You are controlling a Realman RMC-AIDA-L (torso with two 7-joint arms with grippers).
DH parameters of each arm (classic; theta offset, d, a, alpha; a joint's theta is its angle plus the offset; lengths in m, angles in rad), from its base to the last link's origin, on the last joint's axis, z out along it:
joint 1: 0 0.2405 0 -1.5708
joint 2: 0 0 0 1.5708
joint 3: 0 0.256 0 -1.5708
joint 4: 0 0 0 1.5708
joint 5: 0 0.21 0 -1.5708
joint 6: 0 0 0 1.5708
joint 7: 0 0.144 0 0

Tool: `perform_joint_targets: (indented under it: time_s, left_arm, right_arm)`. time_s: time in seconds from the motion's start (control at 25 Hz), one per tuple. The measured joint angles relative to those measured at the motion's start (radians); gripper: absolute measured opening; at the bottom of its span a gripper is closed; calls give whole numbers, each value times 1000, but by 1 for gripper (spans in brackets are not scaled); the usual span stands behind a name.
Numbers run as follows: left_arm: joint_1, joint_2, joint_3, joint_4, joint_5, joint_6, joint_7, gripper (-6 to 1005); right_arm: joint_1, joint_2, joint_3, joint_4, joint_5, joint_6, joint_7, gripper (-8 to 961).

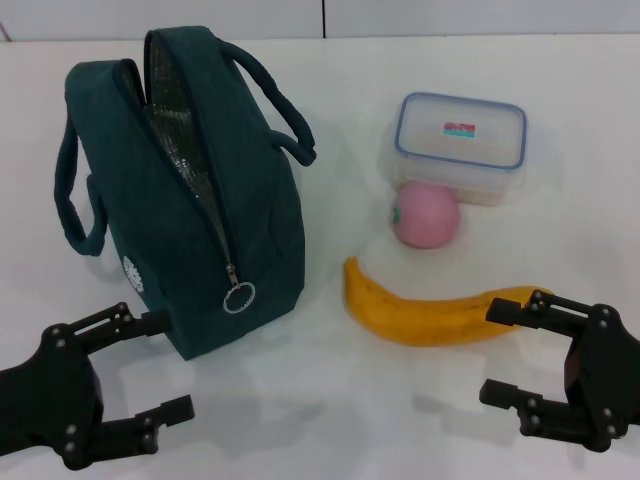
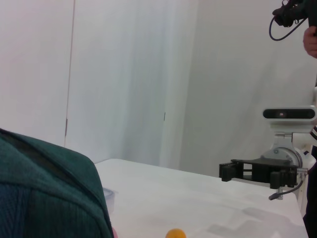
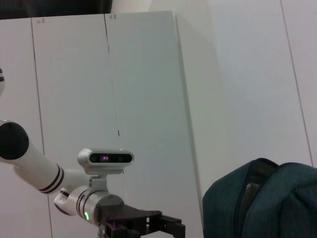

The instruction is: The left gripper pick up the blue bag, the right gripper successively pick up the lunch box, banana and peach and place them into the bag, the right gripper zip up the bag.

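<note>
Smooth white table (image 1: 330, 400), ribbed blue bag (image 1: 220, 210) – foil-lined

- You are looking at a robot test room or lab, not a home: a bare white table (image 1: 330, 420) carries only a few staged props.
- Plain white wall panels (image 3: 143, 99) with thin vertical seams stand behind the bench; you see them in both wrist views.
- A white jointed robot arm (image 3: 29, 166) with black bands carries a wrist camera module (image 3: 105, 158) and a lit green indicator.
- At the edge of the left wrist view, a person's hand (image 2: 310, 42) holds a black cabled device (image 2: 290, 15).
</note>
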Motion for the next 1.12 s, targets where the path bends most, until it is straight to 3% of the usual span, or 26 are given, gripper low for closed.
perform_joint_targets:
  time_s: [0.44,0.64,0.76,0.92,1.12]
  left_arm:
    - [-1,0,-4,0,-5,4,-18,848]
    - [0,6,-61,1,-81,21,-175,847]
    - [-12,19,-119,9,-132,22,-360,848]
    - [-56,60,-228,37,-115,-30,-682,847]
    - [-121,112,-241,102,-90,-123,-1056,845]
  right_arm:
    - [0,0,0,0,2,-1,0,701]
    - [0,0,0,0,2,-3,0,700]
    - [0,0,0,0,2,-4,0,700]
    - [0,0,0,0,4,-10,0,700]
    - [1,0,0,0,6,-12,0,700]
